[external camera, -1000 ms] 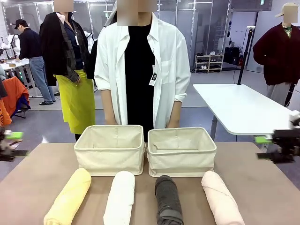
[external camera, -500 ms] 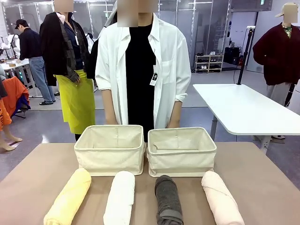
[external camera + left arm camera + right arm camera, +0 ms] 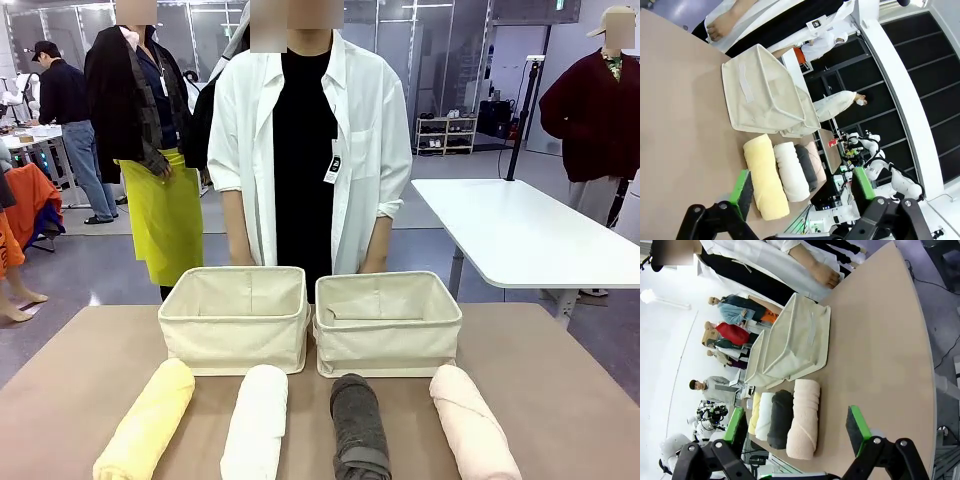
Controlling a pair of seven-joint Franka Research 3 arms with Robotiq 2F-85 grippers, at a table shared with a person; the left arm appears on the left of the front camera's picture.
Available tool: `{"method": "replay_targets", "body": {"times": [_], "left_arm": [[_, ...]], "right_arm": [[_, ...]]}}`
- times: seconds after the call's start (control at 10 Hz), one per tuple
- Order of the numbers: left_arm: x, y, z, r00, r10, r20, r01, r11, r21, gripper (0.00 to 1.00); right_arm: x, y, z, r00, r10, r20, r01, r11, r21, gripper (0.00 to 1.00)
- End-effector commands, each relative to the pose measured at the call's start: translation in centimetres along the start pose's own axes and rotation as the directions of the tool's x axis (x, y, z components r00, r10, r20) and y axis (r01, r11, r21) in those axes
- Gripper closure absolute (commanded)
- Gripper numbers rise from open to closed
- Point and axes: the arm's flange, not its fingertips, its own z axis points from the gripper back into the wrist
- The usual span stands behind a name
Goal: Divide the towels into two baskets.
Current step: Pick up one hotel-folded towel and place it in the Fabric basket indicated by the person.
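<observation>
The yellow towel (image 3: 765, 182) lay nearest before the left gripper (image 3: 803, 186), and the pink towel (image 3: 804, 417) nearest before the right gripper (image 3: 796, 422), with the white towel (image 3: 256, 420) and the dark grey towel (image 3: 358, 425) between them. Both grippers were spread wide and empty. Beyond the towels a basket (image 3: 235, 345) and a second basket (image 3: 388, 350) stood side by side, a person (image 3: 310, 150) behind them.
</observation>
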Motion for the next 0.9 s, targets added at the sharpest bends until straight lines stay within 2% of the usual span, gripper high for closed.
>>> {"method": "replay_targets", "body": {"times": [0.0,0.8], "left_arm": [[-0.15,-0.05,0.36,1.0,0.0,0.008,0.0,1.0,-0.008,0.0],[-0.15,-0.05,0.36,1.0,0.0,0.008,0.0,1.0,-0.008,0.0]], "right_arm": [[-0.18,-0.02,0.09,1.0,-0.003,0.002,0.003,1.0,0.007,0.0],[-0.18,-0.02,0.09,1.0,-0.003,0.002,0.003,1.0,0.007,0.0]]}}
